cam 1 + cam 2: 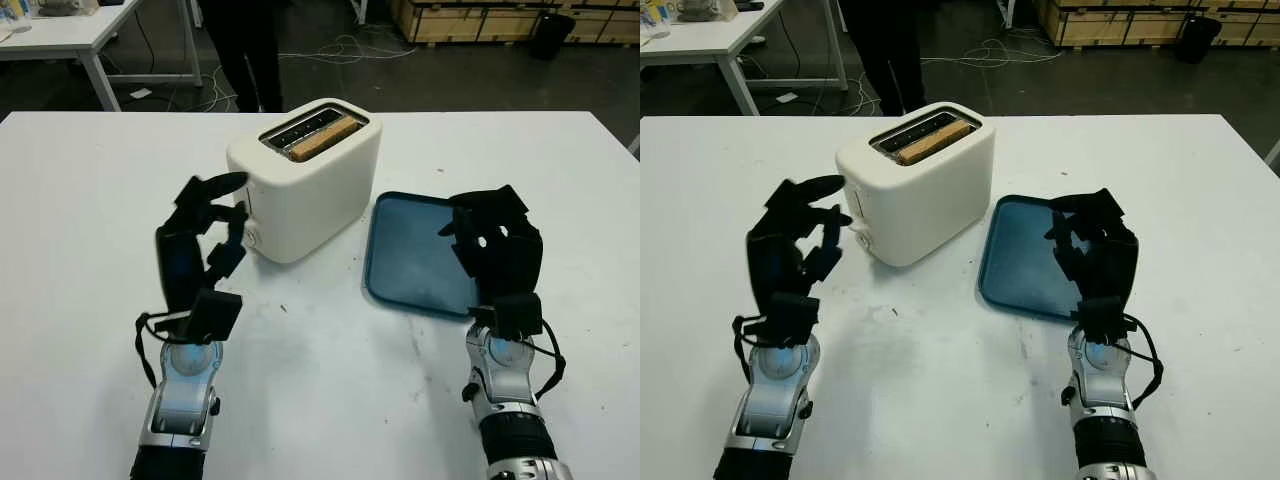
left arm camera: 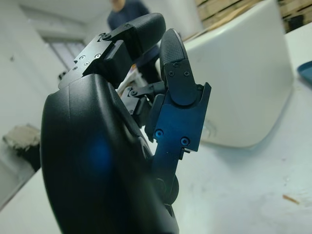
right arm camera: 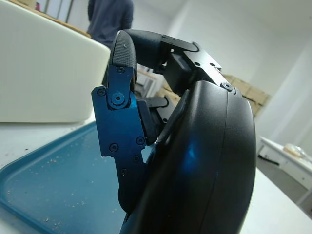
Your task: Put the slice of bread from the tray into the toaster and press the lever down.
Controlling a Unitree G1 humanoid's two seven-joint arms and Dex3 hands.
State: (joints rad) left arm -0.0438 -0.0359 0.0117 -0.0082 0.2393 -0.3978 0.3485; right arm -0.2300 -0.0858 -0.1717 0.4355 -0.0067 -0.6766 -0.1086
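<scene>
Bread [image 1: 322,138] sits in toaster [image 1: 305,178], frame centre; left hand [image 1: 205,235] curled, empty, could slip off lever.

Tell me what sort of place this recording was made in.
Probably a lab or workshop rather than a kitchen. Beyond the white table holding the toaster and blue tray is a dark floor with loose cables, wooden crates, another white work table, and a person standing.
</scene>
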